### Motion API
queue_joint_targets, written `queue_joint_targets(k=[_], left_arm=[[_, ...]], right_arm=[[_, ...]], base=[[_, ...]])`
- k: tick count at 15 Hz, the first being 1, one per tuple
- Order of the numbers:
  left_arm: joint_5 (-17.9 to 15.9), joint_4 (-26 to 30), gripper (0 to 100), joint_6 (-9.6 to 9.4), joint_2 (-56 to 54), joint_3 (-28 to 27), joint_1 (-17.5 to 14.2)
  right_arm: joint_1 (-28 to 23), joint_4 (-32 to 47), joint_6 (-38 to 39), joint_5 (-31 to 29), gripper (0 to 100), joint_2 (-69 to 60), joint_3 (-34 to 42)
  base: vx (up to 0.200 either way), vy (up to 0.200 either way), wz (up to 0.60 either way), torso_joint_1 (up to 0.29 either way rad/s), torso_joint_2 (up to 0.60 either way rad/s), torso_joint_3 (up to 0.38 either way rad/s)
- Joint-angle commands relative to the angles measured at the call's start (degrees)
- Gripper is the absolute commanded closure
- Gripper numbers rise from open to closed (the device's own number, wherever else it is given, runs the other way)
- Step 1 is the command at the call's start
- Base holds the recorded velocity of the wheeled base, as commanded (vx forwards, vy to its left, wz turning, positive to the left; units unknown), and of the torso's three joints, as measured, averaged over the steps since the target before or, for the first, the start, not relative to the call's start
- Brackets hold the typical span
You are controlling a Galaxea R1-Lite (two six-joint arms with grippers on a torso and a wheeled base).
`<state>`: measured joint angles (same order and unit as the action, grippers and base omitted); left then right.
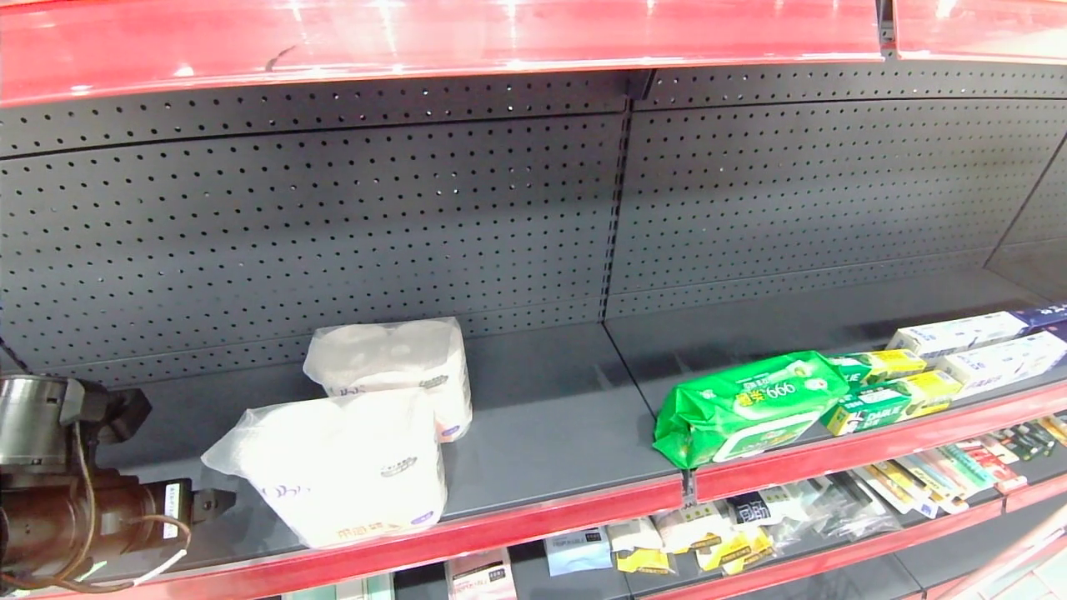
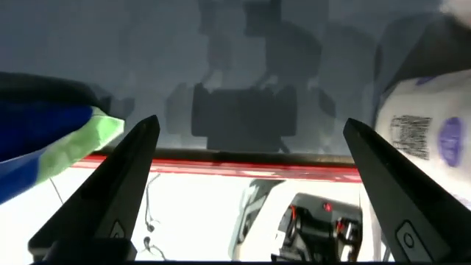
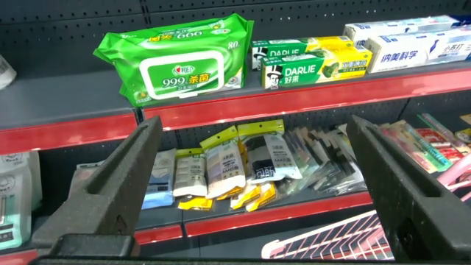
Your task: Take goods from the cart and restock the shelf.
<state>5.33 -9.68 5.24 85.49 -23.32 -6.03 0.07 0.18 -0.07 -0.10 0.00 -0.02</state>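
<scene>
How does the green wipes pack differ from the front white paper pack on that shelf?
The green wipes pack is green and lies flat; the front white paper pack is white and stands taller. The wipes pack sits in the right bay, the paper pack in the left. Both rest near the front of the shelf.

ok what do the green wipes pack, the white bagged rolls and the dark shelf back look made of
Green wipes pack: glossy soft plastic film, creased, with highlights. White bagged rolls: thin translucent plastic wrap, wrinkled, probably over paper. Dark shelf back: matt sheet with regular holes, likely painted metal.
</scene>
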Motion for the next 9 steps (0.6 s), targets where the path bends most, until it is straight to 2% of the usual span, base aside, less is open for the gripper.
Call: queue_joint_targets(k=[1,9], left_arm=[[-0.23,0.01,0,0.12,2.75,0.29,-0.03],[-1.55,-7.02,0,0.38,9.08,0.38,-0.03]], right_arm=[[0.01,-0.01,-0.01,0.01,0,0.09,-0.06],[0.01,-0.01,-0.01,0.01,0,0.09,0.02]], base=[[0.0,0.0,0.0,0.0,0.0,0.0],[0.0,0.0,0.0,0.0,0.0,0.0]])
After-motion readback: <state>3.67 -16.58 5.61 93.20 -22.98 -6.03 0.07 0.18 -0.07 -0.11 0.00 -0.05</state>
